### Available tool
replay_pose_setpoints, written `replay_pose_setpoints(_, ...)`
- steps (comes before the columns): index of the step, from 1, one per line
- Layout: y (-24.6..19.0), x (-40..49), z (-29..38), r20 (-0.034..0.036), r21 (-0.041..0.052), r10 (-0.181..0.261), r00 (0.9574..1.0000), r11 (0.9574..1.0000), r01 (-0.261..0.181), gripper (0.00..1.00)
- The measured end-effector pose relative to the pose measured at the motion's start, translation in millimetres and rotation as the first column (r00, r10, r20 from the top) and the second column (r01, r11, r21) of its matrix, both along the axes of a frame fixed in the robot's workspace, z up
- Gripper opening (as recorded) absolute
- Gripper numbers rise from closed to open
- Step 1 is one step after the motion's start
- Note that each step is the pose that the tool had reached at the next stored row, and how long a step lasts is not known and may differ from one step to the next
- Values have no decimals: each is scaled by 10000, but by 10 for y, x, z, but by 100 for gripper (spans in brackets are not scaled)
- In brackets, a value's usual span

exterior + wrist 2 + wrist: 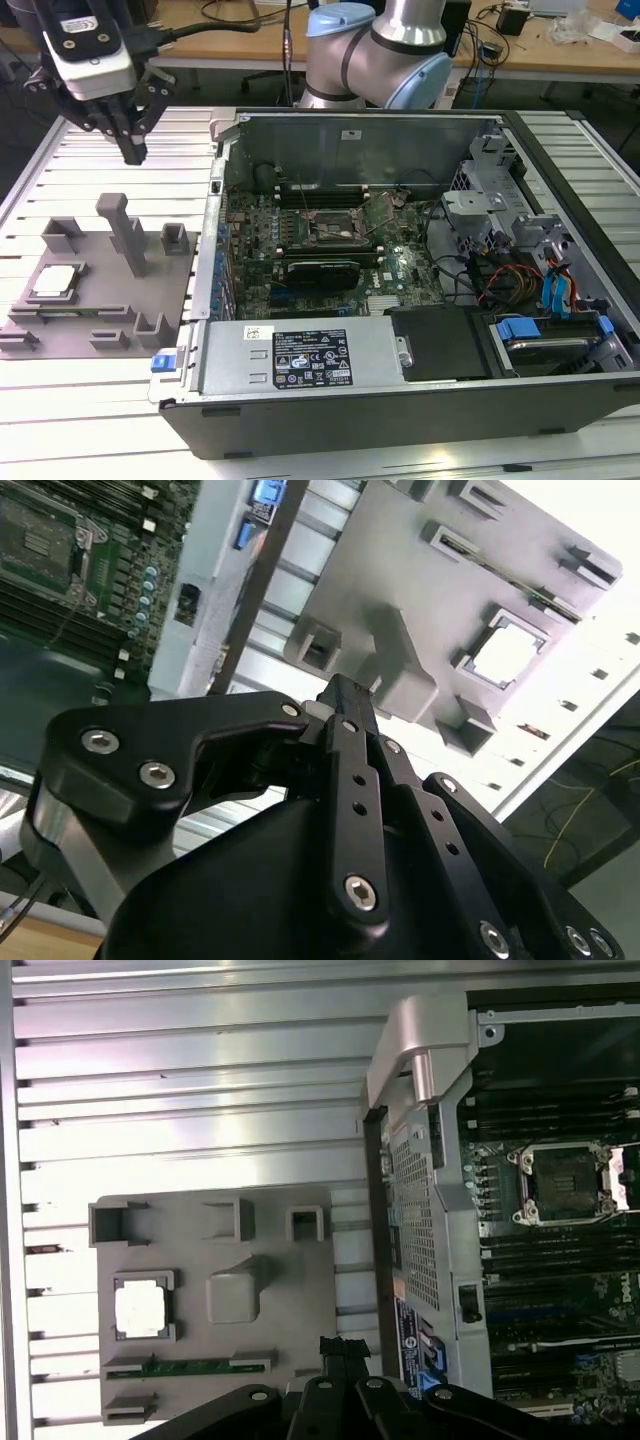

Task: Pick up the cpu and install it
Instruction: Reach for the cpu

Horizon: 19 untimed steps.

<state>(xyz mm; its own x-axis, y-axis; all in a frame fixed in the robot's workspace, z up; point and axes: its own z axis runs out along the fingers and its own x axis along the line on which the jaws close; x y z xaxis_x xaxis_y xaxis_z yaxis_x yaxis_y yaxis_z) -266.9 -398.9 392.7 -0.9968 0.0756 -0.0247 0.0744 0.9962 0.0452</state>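
The cpu (55, 283), a small silver-white square chip, lies flat in a recess of the grey holder plate (100, 305) at the exterior view's left. Both wrist views also show the cpu (505, 652) (140, 1310) on the plate (420, 590) (270, 1260). My gripper (133, 152) hangs well above the plate's far side, fingers pointing down, shut and holding nothing. Its black fingertips (345, 695) (340, 1345) meet in both wrist views. The motherboard's square socket (335, 228) (560, 1182) sits inside the open computer case, with its frame raised.
A tall grey post (125, 230) and small blocks rise from the holder plate near the cpu. The case wall (215, 190) stands between plate and motherboard. A long black expansion card (322, 270) lies just in front of the socket. Drive bays and cables (530, 270) fill the case's right. The arm's base (380, 50) stands behind.
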Motion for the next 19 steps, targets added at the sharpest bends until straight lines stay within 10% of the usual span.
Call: replay_pose_setpoints(19,0,-619,-53,0,0,-7,10000,10000,7,11)
